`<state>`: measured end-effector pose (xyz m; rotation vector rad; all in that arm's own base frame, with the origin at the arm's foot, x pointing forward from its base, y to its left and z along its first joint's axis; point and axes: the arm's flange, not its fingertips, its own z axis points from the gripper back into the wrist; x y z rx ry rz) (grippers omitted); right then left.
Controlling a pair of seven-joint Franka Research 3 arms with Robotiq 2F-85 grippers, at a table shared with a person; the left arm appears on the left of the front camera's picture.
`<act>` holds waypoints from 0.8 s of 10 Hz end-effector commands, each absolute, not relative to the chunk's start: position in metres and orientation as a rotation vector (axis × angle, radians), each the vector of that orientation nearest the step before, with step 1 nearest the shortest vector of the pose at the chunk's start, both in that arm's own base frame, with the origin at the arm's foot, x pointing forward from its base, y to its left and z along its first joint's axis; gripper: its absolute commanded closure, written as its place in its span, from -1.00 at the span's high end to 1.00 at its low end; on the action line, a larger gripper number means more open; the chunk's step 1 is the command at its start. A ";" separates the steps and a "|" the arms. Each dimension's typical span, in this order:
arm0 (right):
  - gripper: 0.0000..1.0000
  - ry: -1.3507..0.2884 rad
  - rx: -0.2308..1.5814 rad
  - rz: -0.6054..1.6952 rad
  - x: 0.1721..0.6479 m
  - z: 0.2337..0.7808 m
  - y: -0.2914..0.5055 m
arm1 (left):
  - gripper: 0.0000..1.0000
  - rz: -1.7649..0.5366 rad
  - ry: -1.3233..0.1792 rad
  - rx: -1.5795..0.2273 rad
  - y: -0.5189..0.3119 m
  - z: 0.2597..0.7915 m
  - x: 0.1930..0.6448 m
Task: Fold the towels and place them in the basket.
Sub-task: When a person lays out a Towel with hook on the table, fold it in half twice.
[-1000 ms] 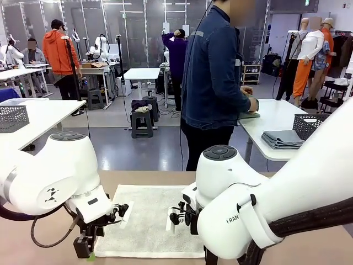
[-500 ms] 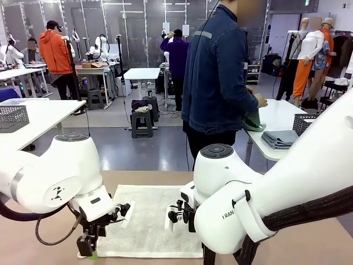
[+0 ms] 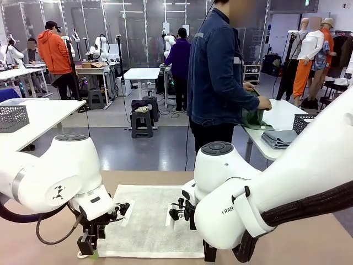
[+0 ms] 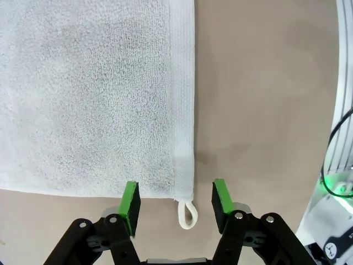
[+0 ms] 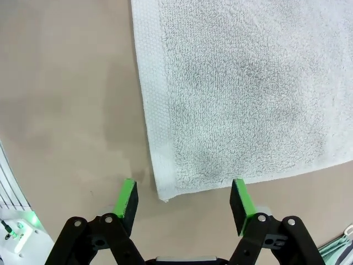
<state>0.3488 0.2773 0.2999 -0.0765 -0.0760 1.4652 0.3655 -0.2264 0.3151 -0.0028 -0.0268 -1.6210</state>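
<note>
An off-white towel point(image 3: 146, 221) lies flat on the brown table between my arms. My left gripper point(image 4: 175, 200) is open just above the table and straddles the towel's near corner point(image 4: 185, 187); a white loop point(image 4: 187, 212) sticks out from that corner. In the front view, the left gripper point(image 3: 88, 245) hangs at the towel's near left corner. My right gripper point(image 5: 185, 199) is also open, and the towel's other near corner point(image 5: 162, 192) lies between its pads. A dark grey lattice basket point(image 3: 308, 124) stands on a side table at the far right.
A person in a denim jacket point(image 3: 220, 77) stands beyond the table, turned to the side table, holding a green cloth point(image 3: 253, 118). Folded grey cloths point(image 3: 281, 139) lie beside the basket. Another lattice basket point(image 3: 12, 117) sits on a white table at the left. A pale green edge point(image 5: 339, 248) shows by my right gripper.
The person has lifted a green cloth from the side table and shifted a little to the right. My two grippers stay at the towel's near corners, hardly moved.
</note>
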 end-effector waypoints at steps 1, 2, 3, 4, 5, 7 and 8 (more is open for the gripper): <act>0.61 -0.056 -0.082 1.490 0.353 0.303 0.278 | 0.34 -1.639 -0.053 -0.026 -0.225 0.311 0.375; 0.50 -0.052 -0.081 1.487 0.354 0.303 0.277 | 0.34 -1.640 -0.054 -0.028 -0.224 0.309 0.377; 0.47 -0.047 -0.077 1.488 0.354 0.303 0.278 | 0.34 -1.638 -0.053 -0.030 -0.223 0.307 0.377; 0.30 -0.046 -0.076 1.491 0.355 0.302 0.277 | 0.34 -1.636 -0.051 -0.023 -0.222 0.306 0.377; 0.13 -0.044 -0.072 1.488 0.353 0.303 0.278 | -0.05 -1.637 -0.048 -0.003 -0.223 0.306 0.377; 0.15 -0.040 -0.081 1.482 0.353 0.302 0.278 | 0.04 -1.634 -0.049 -0.007 -0.223 0.307 0.377; 0.15 -0.040 -0.087 1.478 0.352 0.303 0.278 | 0.04 -1.633 -0.047 -0.003 -0.223 0.307 0.378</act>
